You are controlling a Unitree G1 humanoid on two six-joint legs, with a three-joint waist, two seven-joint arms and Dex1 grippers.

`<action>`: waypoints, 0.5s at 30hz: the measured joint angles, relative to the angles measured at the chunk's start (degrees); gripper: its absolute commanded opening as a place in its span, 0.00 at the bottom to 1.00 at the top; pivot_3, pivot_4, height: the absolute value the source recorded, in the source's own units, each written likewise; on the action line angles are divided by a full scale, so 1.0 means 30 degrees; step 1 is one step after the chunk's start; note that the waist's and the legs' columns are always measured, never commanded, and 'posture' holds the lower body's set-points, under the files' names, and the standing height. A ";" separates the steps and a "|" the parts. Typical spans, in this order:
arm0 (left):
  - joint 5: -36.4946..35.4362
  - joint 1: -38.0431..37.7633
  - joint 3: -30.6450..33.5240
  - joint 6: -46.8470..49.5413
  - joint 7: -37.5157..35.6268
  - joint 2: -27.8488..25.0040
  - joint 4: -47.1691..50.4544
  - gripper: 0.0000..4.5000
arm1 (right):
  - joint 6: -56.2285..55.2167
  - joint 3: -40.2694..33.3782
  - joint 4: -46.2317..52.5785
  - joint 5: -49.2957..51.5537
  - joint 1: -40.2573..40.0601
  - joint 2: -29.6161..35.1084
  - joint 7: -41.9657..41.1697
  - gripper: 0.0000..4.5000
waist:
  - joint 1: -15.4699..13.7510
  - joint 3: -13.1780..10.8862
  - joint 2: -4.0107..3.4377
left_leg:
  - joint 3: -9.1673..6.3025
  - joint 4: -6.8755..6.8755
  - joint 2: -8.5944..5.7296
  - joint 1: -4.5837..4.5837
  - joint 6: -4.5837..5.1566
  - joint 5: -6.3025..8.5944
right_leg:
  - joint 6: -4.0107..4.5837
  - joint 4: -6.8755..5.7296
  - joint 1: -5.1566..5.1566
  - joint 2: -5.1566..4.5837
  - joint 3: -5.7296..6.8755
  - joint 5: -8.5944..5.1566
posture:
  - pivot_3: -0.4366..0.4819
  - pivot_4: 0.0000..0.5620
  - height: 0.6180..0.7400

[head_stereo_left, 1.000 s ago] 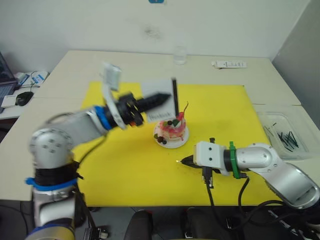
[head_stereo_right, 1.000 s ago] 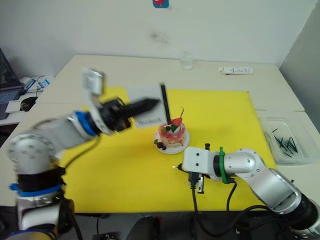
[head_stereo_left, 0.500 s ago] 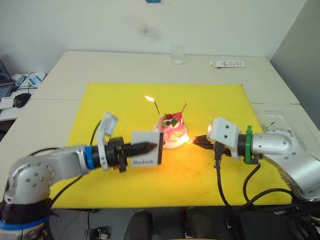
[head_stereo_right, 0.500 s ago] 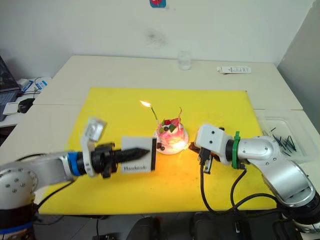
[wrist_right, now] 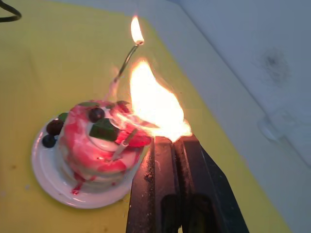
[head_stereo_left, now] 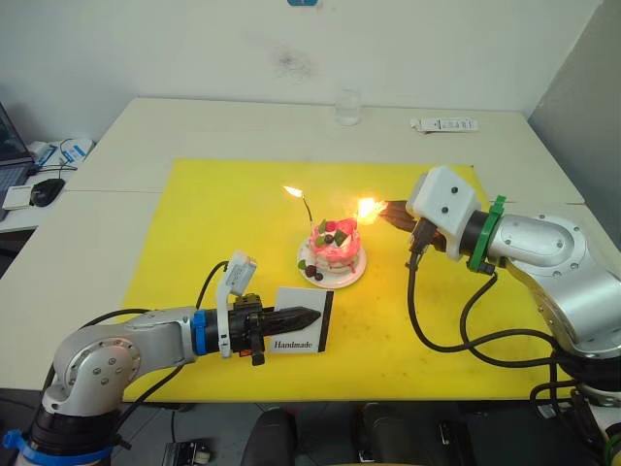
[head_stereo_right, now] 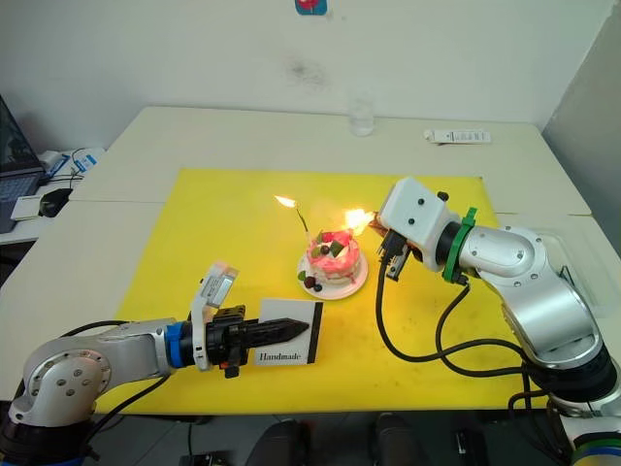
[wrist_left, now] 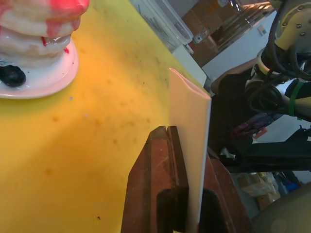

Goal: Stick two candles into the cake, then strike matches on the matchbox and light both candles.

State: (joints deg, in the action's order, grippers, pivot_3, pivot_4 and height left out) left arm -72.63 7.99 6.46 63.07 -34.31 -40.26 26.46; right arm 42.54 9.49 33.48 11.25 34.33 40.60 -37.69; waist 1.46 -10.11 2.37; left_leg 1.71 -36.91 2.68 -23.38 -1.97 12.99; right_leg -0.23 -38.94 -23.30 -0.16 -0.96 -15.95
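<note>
The right gripper [wrist_right: 170, 141] has its two black fingers pressed together on a burning match, of which little shows beyond the large flame [head_stereo_left: 368, 208] flaring at the fingertips. The flame is held up beside the top of the cake [head_stereo_left: 334, 248], on its right, at the height where the second candle's tip should be; that candle [wrist_right: 127, 137] is hard to make out behind the glare, so whether it has caught cannot be told. The other candle [head_stereo_left: 305, 206] stands in the cake's far-left side with its own small flame [head_stereo_left: 290, 191] already burning at the tip.

The left gripper [head_stereo_left: 309, 316] is clamped on the matchbox [head_stereo_left: 302, 333], one finger on each flat face, as the left wrist view shows. It holds the white box on edge, low over the yellow mat [head_stereo_left: 194, 223] and near the front of the cake, its "Handmade" face toward the camera and the black striking strip along the edge away from the arm. Kept there, the box stays clear of both flames yet near enough for another strike if one is needed.

The cake sits on its small white plate [head_stereo_left: 351, 278] around the middle of the mat. Spare matches [head_stereo_left: 553, 267] lie in a clear tray [head_stereo_left: 543, 225] at the table's right edge, well apart from the work.

Judged from this, the task is at its last step, lighting the second candle.
</note>
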 measured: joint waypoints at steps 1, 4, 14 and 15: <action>-0.0001 -0.0001 -0.0033 -0.0007 0.0006 0.0056 0.0049 0.00 | -0.0168 0.0070 -0.0118 -0.0223 0.0025 -0.0042 0.0084 0.01 | 0.0003 0.0000 0.0000 | -0.0002 0.0000 0.0001 0.0000 0.0000 0.0000 | 0.0000 -0.0001 0.0000 0.0000 0.0001 0.0000 | 0.48 0.27 1.00; -0.0007 0.0000 -0.0101 -0.0008 0.0066 0.0202 0.0137 0.00 | -0.0533 0.0284 -0.0354 -0.0401 0.0033 -0.0245 0.0113 0.01 | 0.0006 0.0000 0.0000 | -0.0002 -0.0003 0.0001 0.0000 0.0000 0.0000 | 0.0000 -0.0003 0.0000 0.0001 0.0000 0.0000 | 0.48 0.27 1.00; 0.0023 0.0473 -0.0194 -0.0006 0.0332 0.0399 0.0184 0.00 | -0.1340 0.0716 -0.0989 -0.1115 0.0048 -0.0652 0.0078 0.01 | 0.0007 0.0000 0.0000 | 0.0001 -0.0009 -0.0002 0.0000 0.0000 0.0000 | 0.0000 -0.0008 0.0000 0.0003 -0.0002 0.0001 | 0.48 0.27 1.00; 0.0041 0.0528 -0.0216 -0.0007 0.0330 0.0402 0.0135 0.00 | -0.1476 0.0801 -0.1118 -0.1162 0.0047 -0.0671 0.0072 0.01 | 0.0007 0.0000 0.0000 | 0.0002 -0.0009 -0.0003 0.0001 0.0000 0.0000 | 0.0001 -0.0007 0.0001 0.0003 -0.0003 0.0001 | 0.48 0.27 1.00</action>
State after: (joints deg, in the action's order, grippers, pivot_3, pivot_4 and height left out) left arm -72.51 9.57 5.82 63.05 -33.32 -39.05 26.87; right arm 38.12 11.89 30.13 7.77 34.47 38.59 -37.48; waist 1.49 -10.11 2.37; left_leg 1.71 -36.94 2.68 -23.38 -1.97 12.99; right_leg -0.23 -38.97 -23.30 -0.15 -0.97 -15.95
